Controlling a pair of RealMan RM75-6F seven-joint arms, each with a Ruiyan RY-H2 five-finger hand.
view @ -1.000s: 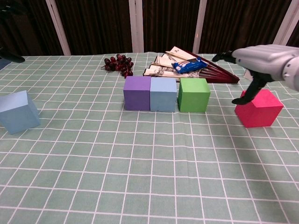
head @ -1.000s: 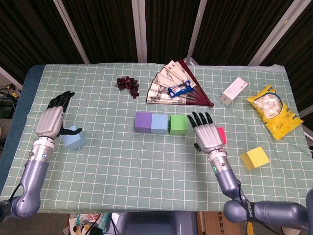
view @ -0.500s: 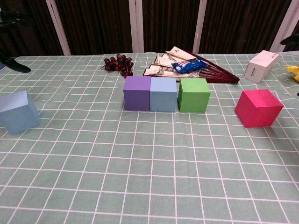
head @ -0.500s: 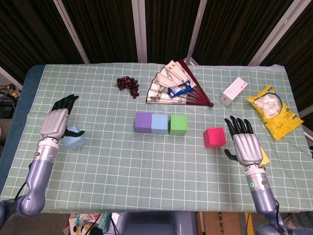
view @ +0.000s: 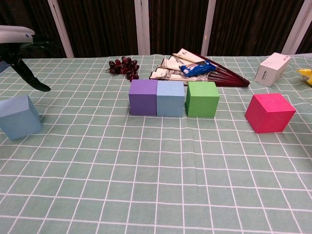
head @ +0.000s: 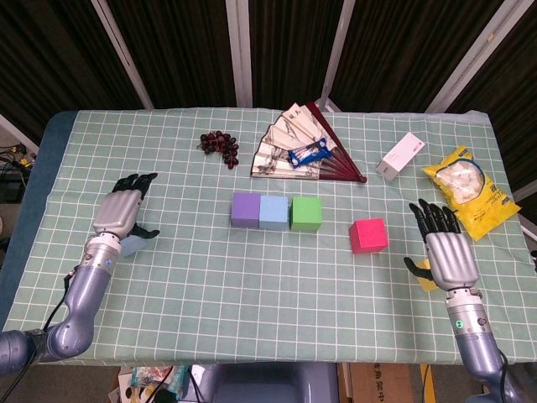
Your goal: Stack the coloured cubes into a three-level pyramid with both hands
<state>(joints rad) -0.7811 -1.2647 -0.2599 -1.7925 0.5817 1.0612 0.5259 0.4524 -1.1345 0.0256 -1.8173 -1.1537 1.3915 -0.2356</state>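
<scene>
Right hand (head: 451, 256) now sits at the counter's right edge with fingers spread, holding nothing; a second ago it was over the pink cube (head: 368, 235), which it has left standing alone on the counter (head: 252, 277), well to its left and apart from the row. It now covers most of the yellow cube (head: 426, 279), of which only a sliver shows at the thumb side; no grasp visible yet. Left hand (head: 124, 211) has shifted inward over the same interval and hovers above the loose light-blue cube (view: 18, 117), fingers apart, also holding nothing; the chest view shows the cube resting on the counter below and apart from the fingertips. Base row of purple cube (head: 246, 210), blue cube (head: 273, 211) and green cube (head: 306, 213) stands between the two hands, side by side with a narrow gap before the green, unmoved. Reading: level one is done, and both hands look to be lining up on the outer cubes. Pink is staged near the row's right end; level two not started.
</scene>
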